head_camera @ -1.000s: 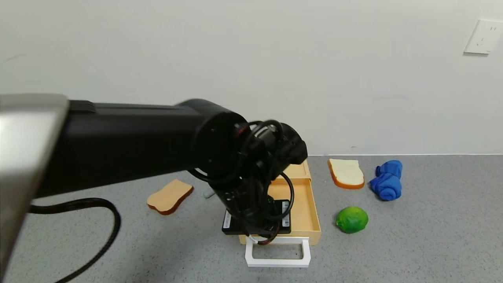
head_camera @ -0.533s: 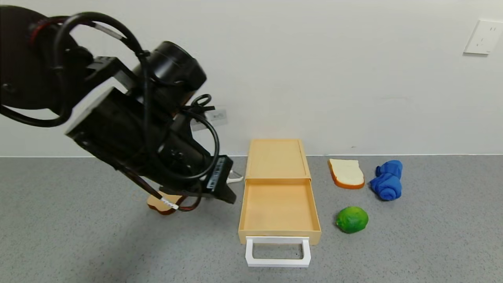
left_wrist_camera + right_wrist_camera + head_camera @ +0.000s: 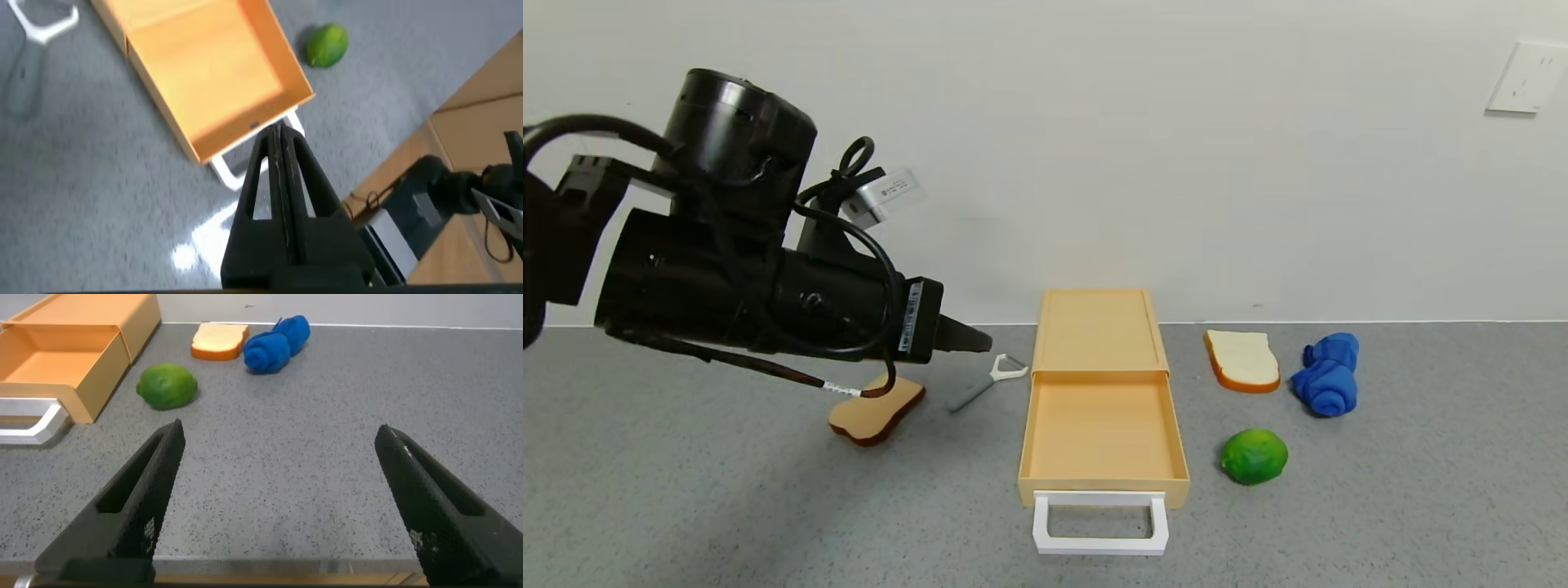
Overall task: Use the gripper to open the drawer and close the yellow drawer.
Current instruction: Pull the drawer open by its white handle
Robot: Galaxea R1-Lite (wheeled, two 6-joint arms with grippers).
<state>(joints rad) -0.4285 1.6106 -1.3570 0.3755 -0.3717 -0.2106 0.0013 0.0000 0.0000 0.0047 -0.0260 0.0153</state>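
Observation:
The pale yellow drawer (image 3: pixel 1101 425) is pulled out of its flat box (image 3: pixel 1098 327) toward me, empty, with a white loop handle (image 3: pixel 1100 524) at its front. It also shows in the left wrist view (image 3: pixel 204 73) and the right wrist view (image 3: pixel 57 363). My left gripper (image 3: pixel 980 340) is shut and empty, raised above the table to the left of the drawer, its tip pointing at the box. In its own view the shut tip (image 3: pixel 276 131) hangs over the handle. My right gripper (image 3: pixel 278 441) is open and empty, raised near the table's front edge.
A tan bread slice (image 3: pixel 876 408) and a grey-white peeler (image 3: pixel 984 379) lie left of the drawer. A green lime (image 3: pixel 1254 456), a white bread slice (image 3: pixel 1241 359) and a blue rolled cloth (image 3: pixel 1327 371) lie to its right. A wall stands behind.
My left arm has lifted off the drawer front and swung up and to the left. The drawer stays pulled out and has not moved.

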